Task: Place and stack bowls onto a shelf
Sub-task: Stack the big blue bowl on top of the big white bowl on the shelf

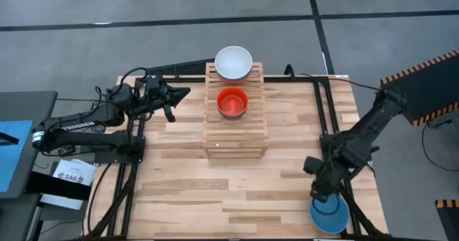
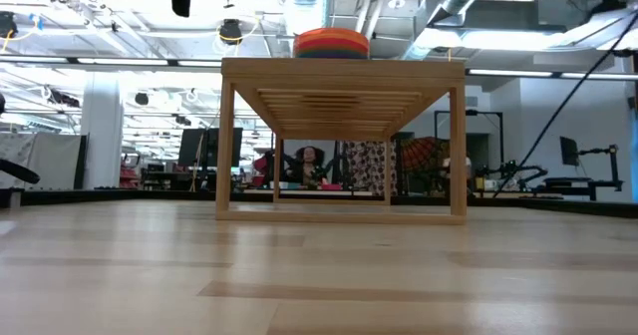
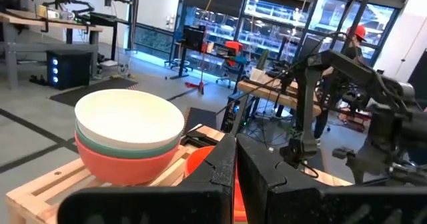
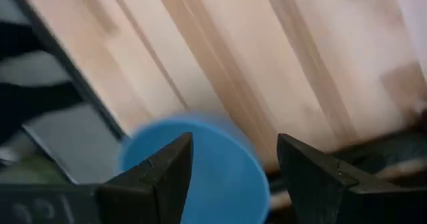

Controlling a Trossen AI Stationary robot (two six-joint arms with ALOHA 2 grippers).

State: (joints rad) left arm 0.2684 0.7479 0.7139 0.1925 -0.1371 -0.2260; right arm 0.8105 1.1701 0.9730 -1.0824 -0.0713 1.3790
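The wooden slatted shelf (image 1: 235, 130) stands mid-table. On its far step sits a bowl stack with a white bowl on top (image 1: 233, 62), with greenish and coral bowls below it (image 3: 130, 137). On the step nearer to me sits a red and orange stack (image 1: 232, 102) (image 2: 331, 43). A blue bowl (image 1: 328, 214) (image 4: 200, 167) rests on its base near the table's near right corner. My right gripper (image 1: 321, 189) (image 4: 233, 161) is open just above the blue bowl, pointing down. My left gripper (image 1: 178, 96) (image 3: 235, 171) is shut, raised left of the shelf, pointing toward it.
Dark frame rails (image 1: 337, 155) run along the table's sides, one beside the blue bowl. Bare planks (image 1: 237, 191) lie between the shelf and the near edge. Papers (image 1: 72, 173) lie off the table's left side. People and equipment show in the room behind.
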